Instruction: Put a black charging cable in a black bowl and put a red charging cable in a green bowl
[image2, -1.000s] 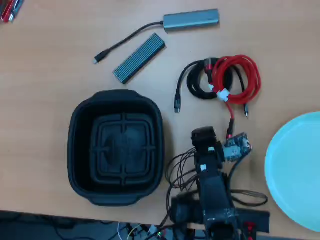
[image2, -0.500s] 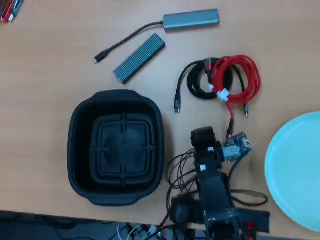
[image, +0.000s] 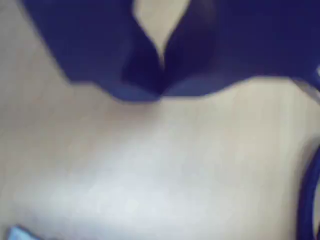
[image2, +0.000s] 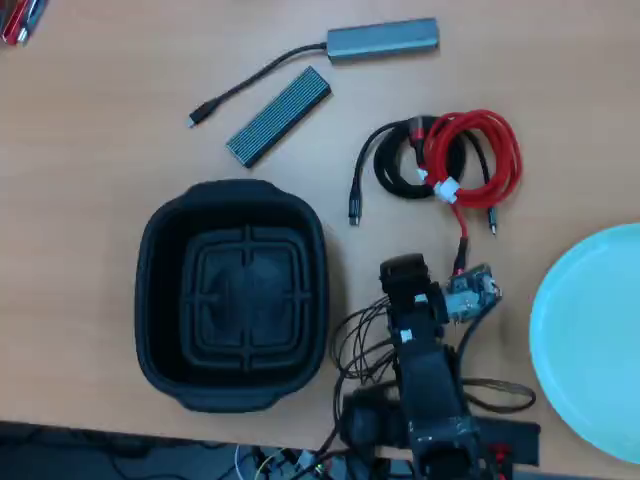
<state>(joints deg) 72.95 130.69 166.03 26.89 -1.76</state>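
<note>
An overhead view looks down on a light brown wooden table (image2: 90, 150). The landmark is a large matte black squarish tub, the black bowl (image2: 160, 300), sitting left of centre toward the near edge, with a raised grid on its floor and nothing in it.

Just right of the bowl, at the near edge, stands the black robot arm (image2: 425, 380) amid loose thin wires. Its gripper (image2: 402, 268) points away from the near edge, level with the bowl's far half. In the blurred wrist view the gripper (image: 161, 75) shows two dark jaws meeting at their tips over bare tabletop, with a narrow wedge of gap behind them and nothing held.

Far right of the bowl, cut off by the picture's edge, lies the pale mint-cyan round shallow dish, the green bowl (image2: 590, 340), also empty.

Beyond the gripper, right of and behind the bowl, lie the two coiled cords, overlapping. The thin black charging cable (image2: 385, 172) is on the side nearer the bowl. The bright red charging cable (image2: 500, 150), bound by a white tie, lies on its right.

Directly behind the bowl lies a ribbed grey-blue bar (image2: 279, 116), set at a slant. Farthest back is a flat grey hub (image2: 383, 39) with its own fixed black lead.
</note>
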